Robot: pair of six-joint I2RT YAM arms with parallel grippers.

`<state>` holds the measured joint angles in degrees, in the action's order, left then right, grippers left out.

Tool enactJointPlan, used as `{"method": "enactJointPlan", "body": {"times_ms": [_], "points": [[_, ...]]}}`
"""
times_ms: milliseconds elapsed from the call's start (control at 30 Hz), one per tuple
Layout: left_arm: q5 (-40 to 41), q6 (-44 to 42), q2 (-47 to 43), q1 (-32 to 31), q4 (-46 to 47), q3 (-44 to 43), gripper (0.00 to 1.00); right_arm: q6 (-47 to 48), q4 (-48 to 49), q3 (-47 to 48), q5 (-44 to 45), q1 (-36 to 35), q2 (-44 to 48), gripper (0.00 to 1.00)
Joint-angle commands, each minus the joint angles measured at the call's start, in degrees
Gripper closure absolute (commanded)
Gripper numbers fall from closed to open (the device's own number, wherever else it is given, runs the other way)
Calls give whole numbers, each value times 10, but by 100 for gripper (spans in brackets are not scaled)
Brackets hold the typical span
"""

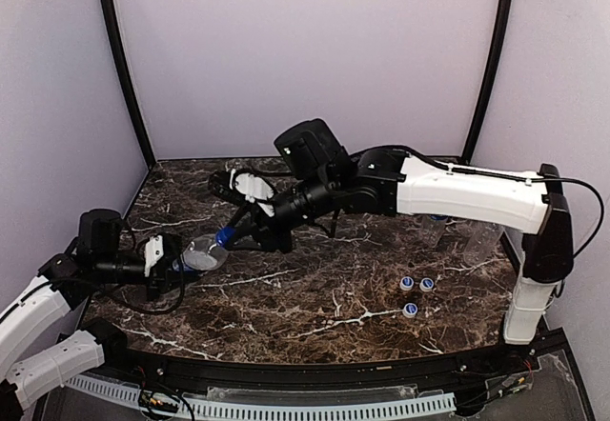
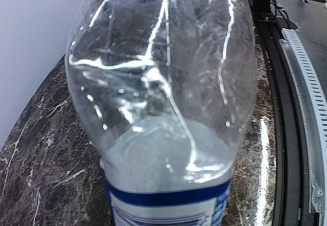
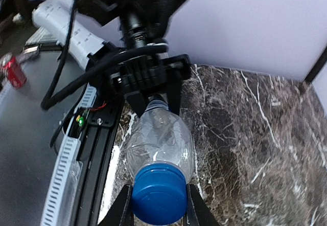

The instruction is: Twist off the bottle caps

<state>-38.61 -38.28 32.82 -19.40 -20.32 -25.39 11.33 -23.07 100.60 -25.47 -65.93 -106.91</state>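
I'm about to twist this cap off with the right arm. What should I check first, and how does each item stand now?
1. Left gripper clamps the bottle: ok.
2. Right gripper has a finger on each side of the cap: ok.
3. Cap sits on the bottle's neck: ok.
4. Bottle is held above the table, not resting on it: ok.
5. Loose caps lie away from both arms: ok.
6. Both grips are firm enough not to slip: cannot tell.
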Motion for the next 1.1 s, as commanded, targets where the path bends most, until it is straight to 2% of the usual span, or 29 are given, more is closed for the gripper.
{"method": "enactJointPlan", "body": {"times_ms": [0,133,233,367,500,533,600,633,667,800,900,967,1067], "points": [[-68,-50,-9,6,-96,-3,76,274,-63,-62,-41,-29,70,100],[-58,-103,-9,6,-131,-7,77,407,-81,-92,31,-45,98,100],[-59,-134,-8,6,-162,-10,78,491,-79,-109,117,-66,108,100],[-67,-132,-12,6,-168,-6,78,546,-67,-111,206,-80,107,100],[-73,-127,-10,6,-168,-5,78,579,-19,-137,215,-81,123,100],[-73,-127,-10,6,-168,-6,78,577,2,-146,218,-82,128,86],[-73,-125,-10,6,-164,-6,78,559,40,-162,218,-81,135,35],[-72,-117,-10,6,-157,-6,78,539,60,-166,218,-81,136,7],[-71,-110,-10,6,-152,-5,78,508,76,-164,222,-82,135,2],[-35,-31,-12,6,-80,2,79,334,95,-115,220,-75,123,1],[34,54,-14,6,22,11,79,122,117,-71,139,-38,104,1],[77,91,-12,6,75,17,79,-26,112,-26,115,-11,72,2],[117,103,-5,6,113,21,78,-211,88,38,41,28,15,10]]}}
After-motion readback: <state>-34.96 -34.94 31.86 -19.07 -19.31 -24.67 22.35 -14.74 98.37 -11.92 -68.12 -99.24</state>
